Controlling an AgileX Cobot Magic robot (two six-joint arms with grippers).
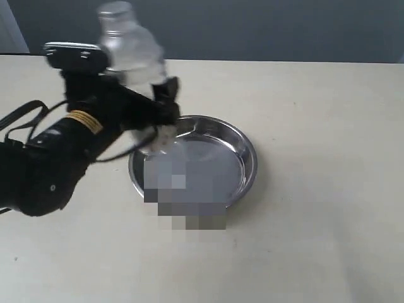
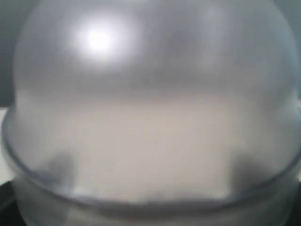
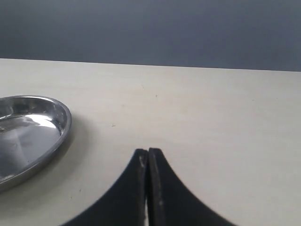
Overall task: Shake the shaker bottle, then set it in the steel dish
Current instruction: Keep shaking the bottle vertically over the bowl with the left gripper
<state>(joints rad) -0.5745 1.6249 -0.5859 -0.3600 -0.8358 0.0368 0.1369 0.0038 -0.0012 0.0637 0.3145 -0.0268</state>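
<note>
The left fingers [image 1: 169, 88] are clamped around the lower body of the shaker bottle [image 1: 129, 50], holding it in the air, tilted and blurred, above the near-left rim of the steel dish [image 1: 249, 158]. In the left wrist view the bottle's frosted dome [image 2: 150, 117] fills the frame. The right fingers [image 3: 157, 188] are pressed together, holding nothing, above the bare tabletop [image 1: 315, 113] beside the dish's rim [image 3: 61, 136].

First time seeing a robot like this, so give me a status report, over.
Left gripper shut on shaker bottle, raised near steel dish. Right gripper shut, empty, off to the side. Bottle not yet in dish.
</note>
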